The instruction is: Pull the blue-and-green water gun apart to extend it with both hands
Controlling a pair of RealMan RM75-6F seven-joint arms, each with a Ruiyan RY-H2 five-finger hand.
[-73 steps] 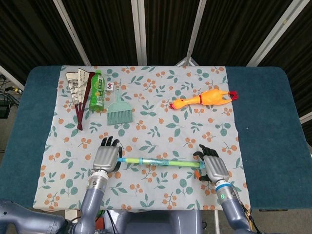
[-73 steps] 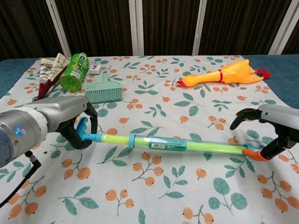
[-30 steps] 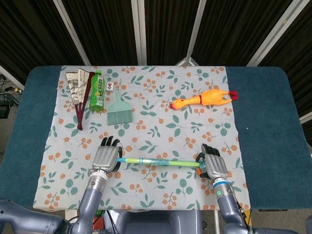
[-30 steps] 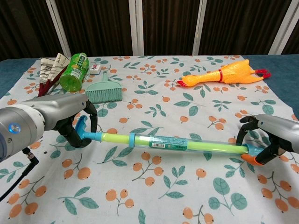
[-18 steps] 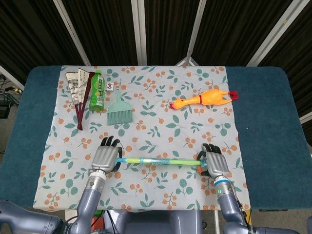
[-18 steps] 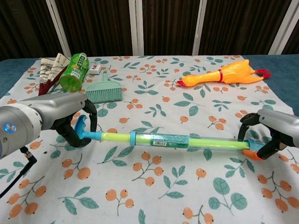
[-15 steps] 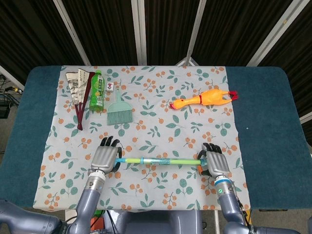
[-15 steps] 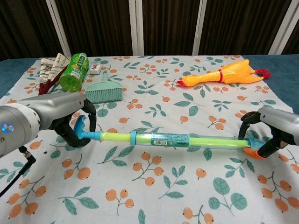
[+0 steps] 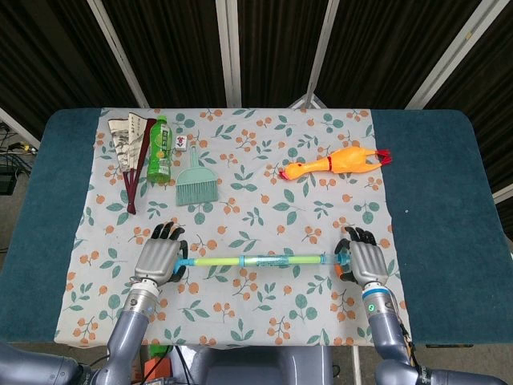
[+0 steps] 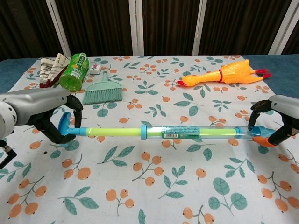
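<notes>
Your left hand [image 10: 49, 116] has its dark fingers curled around the blue loop handle of the long blue-and-green plastic water gun [image 10: 173, 133], and your right hand [image 10: 275, 122] grips the opposite end, closed around the orange tip. The water gun runs level between the two hands, across the near part of the surface [image 9: 433, 208], over the white cloth printed with orange fruit and green leaves [image 9: 264, 200]. In the chest view its thin yellow-green rod reaches out from the blue handle to a blue collar about midway, and the clear barrel with a green label carries on to your right hand. From the head view you see both hands well apart, one at each end of the water gun.

At the far left of the cloth lie a folded paper fan with dark red ribs [image 9: 132, 156], a green plastic bottle on its side [image 9: 159, 147], a small white tile [image 9: 182, 142] and a mint-green hand brush [image 9: 194, 182]. A yellow-orange rubber chicken [image 9: 337, 163] lies at the far right.
</notes>
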